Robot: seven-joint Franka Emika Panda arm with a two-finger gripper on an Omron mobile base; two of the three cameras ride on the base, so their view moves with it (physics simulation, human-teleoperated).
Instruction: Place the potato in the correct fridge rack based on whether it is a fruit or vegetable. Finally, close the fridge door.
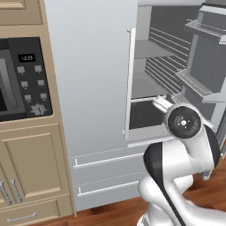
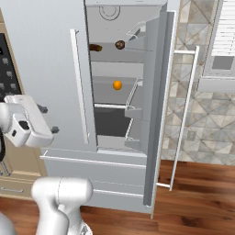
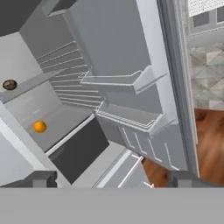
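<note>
Fridge door (image 2: 158,105) wide open, potato (image 2: 120,44) sitting on the upper fridge rack (image 2: 117,56).
My end effector (image 3: 109,179) is spread wide, empty; a glancing push could swing that door short.

upper fridge rack (image 2: 120,55), pale grey, spans the open fridge interior at upper centre of the right base view. on it: the potato (image 2: 120,44), dull brown, at the left end, and a second dark brown lump (image 2: 95,47) toward the right, apart from the potato. lower shelf (image 2: 110,94), just below, carries an orange ball (image 2: 117,85) near its middle.
</note>
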